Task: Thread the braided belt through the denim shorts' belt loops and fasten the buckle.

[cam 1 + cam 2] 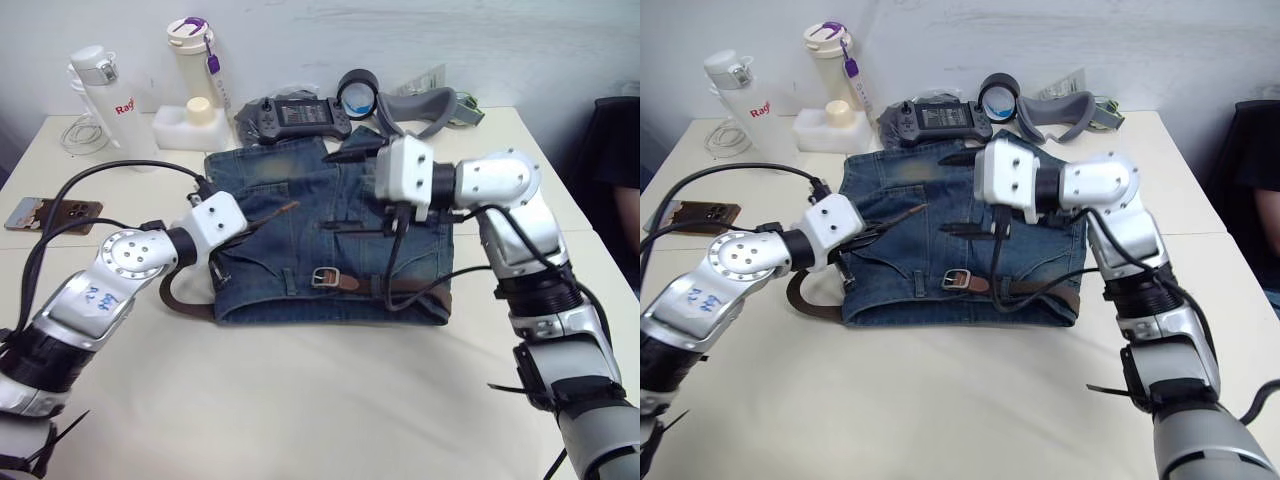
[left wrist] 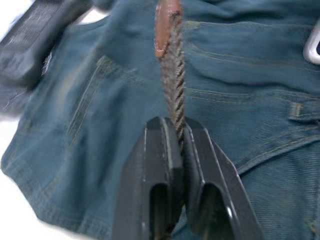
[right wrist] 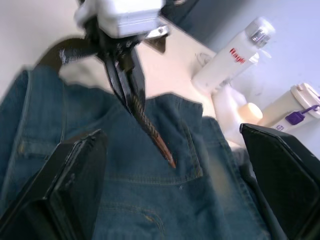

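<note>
Pale and smooth, the table [image 1: 300, 400] carries the denim shorts [image 1: 300, 210] at its middle, a wide piece of faded blue cloth with yellowish worn patches near the far edge and stitched pocket seams. Along the near edge of the shorts runs the braided belt [image 1: 400, 285], a narrow dark brown strap; its silver rectangular buckle [image 1: 324, 277] lies on the denim there, and a loop of the strap hangs out past the shorts on the robot's left. The head views show this whole layout.

The left wrist view gives what they cannot: the rope-like weave of the belt and its smooth reddish-brown leather tip [image 2: 165, 30], with the left gripper [image 2: 179, 150] pinched tight on the braid, both black fingers pressed against it. The right wrist view shows the right gripper [image 3: 195, 165] spread wide over the denim, holding nothing, the belt tip pointing between its two fingers. A white bottle [image 3: 232, 55] stands beyond the shorts.
</note>
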Motion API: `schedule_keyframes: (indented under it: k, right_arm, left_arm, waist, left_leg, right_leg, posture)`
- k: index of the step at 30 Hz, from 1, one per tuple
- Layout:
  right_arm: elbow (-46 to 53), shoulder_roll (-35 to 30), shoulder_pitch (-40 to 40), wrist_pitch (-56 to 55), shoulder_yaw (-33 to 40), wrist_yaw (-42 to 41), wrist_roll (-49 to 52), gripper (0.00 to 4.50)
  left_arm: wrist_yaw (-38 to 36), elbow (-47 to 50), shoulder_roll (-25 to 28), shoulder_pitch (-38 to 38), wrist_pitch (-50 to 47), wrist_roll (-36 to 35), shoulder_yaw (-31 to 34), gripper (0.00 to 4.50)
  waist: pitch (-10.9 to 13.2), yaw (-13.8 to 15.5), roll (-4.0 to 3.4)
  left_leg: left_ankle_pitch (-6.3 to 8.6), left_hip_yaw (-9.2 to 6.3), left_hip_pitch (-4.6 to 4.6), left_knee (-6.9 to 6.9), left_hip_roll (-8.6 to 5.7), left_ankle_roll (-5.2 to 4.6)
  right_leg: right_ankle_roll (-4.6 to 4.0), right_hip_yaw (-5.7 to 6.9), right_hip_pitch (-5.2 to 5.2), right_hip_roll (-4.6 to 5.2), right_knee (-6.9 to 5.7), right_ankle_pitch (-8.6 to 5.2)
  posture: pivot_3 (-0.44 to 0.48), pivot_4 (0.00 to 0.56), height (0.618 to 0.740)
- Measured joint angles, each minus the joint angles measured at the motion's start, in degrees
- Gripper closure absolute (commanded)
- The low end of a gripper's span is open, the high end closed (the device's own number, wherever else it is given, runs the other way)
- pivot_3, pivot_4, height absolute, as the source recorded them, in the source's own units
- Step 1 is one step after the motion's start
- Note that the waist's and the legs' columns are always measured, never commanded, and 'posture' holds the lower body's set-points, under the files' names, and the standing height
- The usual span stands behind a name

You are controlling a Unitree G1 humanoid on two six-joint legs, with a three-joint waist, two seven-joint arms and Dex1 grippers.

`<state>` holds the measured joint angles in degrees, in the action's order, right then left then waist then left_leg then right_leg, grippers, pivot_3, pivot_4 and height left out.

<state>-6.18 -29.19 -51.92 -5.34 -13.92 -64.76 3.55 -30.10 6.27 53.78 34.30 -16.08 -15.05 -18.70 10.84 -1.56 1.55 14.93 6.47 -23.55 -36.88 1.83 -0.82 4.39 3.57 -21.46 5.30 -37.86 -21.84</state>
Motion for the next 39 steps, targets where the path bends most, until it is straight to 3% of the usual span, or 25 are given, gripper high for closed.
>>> schedule_keyframes:
  k: [10, 13, 20, 25, 27, 30, 32, 34, 36, 37, 39]
  right_arm:
    - [-3.87, 0.62, 1.35, -8.55, -3.94, 8.22, -11.88, 0.00]
    - [-5.61, 0.62, 1.35, -9.63, -3.94, 9.18, -13.36, 0.84]
    - [-8.28, 0.63, 1.48, -11.13, -3.94, 9.30, -13.43, 4.33]
    - [-9.10, 0.74, 1.46, -12.31, -3.63, 10.15, -12.98, 4.46]
    - [-9.87, 0.93, 1.35, -13.38, -3.63, 10.58, -12.83, 4.50]
    - [-12.44, 1.13, 1.20, -14.87, -3.65, 11.64, -13.41, 4.50]
    - [-14.26, 1.37, 1.00, -16.35, -3.72, 13.00, -14.37, 4.50]
    - [-16.41, 1.24, 0.48, -18.95, -3.73, 15.37, -16.01, 4.50]
    - [-18.33, 0.91, 0.37, -21.15, -3.68, 17.45, -17.56, 4.50]
    - [-19.13, 1.33, 0.27, -22.51, -3.79, 18.69, -18.47, 4.50]
    - [-19.20, 2.44, 0.22, -24.26, -3.98, 20.03, -19.25, 4.50]
  left_arm:
    - [-10.80, -5.25, -6.48, 4.45, 10.86, 10.13, 0.09, 4.45]
    - [-11.63, -5.55, -7.80, 5.04, 11.33, 11.61, 0.92, 4.50]
    - [-12.60, -6.29, -9.87, 5.45, 10.90, 13.70, 3.45, 4.50]
    - [-13.35, -4.63, -11.17, 4.86, 7.78, 13.29, 5.74, 4.50]
    - [-13.87, -3.43, -12.05, 3.86, 4.52, 11.29, 7.61, 3.83]
    - [-14.21, 1.05, -14.57, 2.76, -7.85, 1.03, 14.46, 2.66]
    - [-13.25, 3.92, -14.41, 3.55, -23.50, -8.82, 21.34, 1.83]
    - [-13.00, 7.17, -9.65, 3.57, -42.47, -18.34, 27.97, 0.90]
    - [-11.20, 9.44, -12.47, 6.09, -57.18, -25.45, 34.38, 0.07]
    - [-9.09, 9.89, -16.17, 9.00, -66.01, -30.53, 38.75, 0.03]
    - [-5.50, 9.62, -17.87, 11.27, -72.51, -38.42, 42.49, 0.03]
  waist:
    - [0.03, -0.03, -0.01]
    - [0.03, -0.06, -0.01]
    - [0.03, -0.08, -0.01]
    - [0.03, -0.11, -0.01]
    - [0.03, -0.19, -0.01]
    - [0.04, -0.18, 0.00]
    - [0.04, -0.26, 0.01]
    - [0.04, -0.79, 0.00]
    - [0.05, -0.55, 0.02]
    - [0.07, -0.11, 0.06]
    - [0.08, -0.11, 0.07]
  left_leg:
    - [0.02, 0.00, -0.12, -0.23, -0.04, -0.19]
    - [0.02, -0.01, -0.12, -0.25, -0.04, -0.21]
    - [0.01, -0.04, -0.11, -0.25, -0.04, -0.23]
    - [0.01, -0.07, -0.11, -0.26, -0.04, -0.23]
    - [0.00, -0.08, -0.11, -0.26, -0.03, -0.23]
    - [0.00, -0.18, -0.16, -0.32, -0.03, -0.22]
    - [0.00, -0.23, -0.16, -0.35, -0.03, -0.22]
    - [-0.01, -0.26, -0.10, -0.25, -0.04, -0.20]
    - [-0.01, -0.43, -0.10, -0.33, -0.05, -0.20]
    - [-0.02, -0.58, -0.15, -0.46, -0.07, -0.18]
    - [-0.03, -0.66, -0.20, -0.55, -0.08, -0.17]
  right_leg:
    - [0.03, 0.00, -0.05, 0.11, -0.22, 0.01]
    - [0.02, 0.01, -0.04, 0.12, -0.24, 0.01]
    - [0.03, 0.02, -0.03, 0.13, -0.29, 0.02]
    - [0.03, 0.04, -0.02, 0.12, -0.32, 0.01]
    - [0.03, 0.05, -0.01, 0.12, -0.32, 0.01]
    - [0.03, 0.10, -0.01, 0.13, -0.35, 0.01]
    - [0.02, 0.11, 0.01, 0.12, -0.38, 0.01]
    - [0.03, 0.10, 0.02, 0.12, -0.42, 0.01]
    - [0.04, 0.12, 0.08, 0.11, -0.55, 0.01]
    - [0.04, 0.14, 0.14, 0.10, -0.56, 0.01]
    - [0.04, 0.12, 0.20, 0.09, -0.53, 0.01]
  posture:
    - [0.000, 0.150, 0.731]
    - [0.000, 0.150, 0.731]
    - [0.000, 0.150, 0.731]
    - [0.000, 0.150, 0.731]
    - [0.000, 0.150, 0.731]
    - [0.000, 0.150, 0.731]
    - [0.000, 0.150, 0.731]
    - [0.000, 0.150, 0.731]
    - [0.000, 0.150, 0.731]
    - [0.000, 0.150, 0.731]
    - [0.000, 0.150, 0.731]
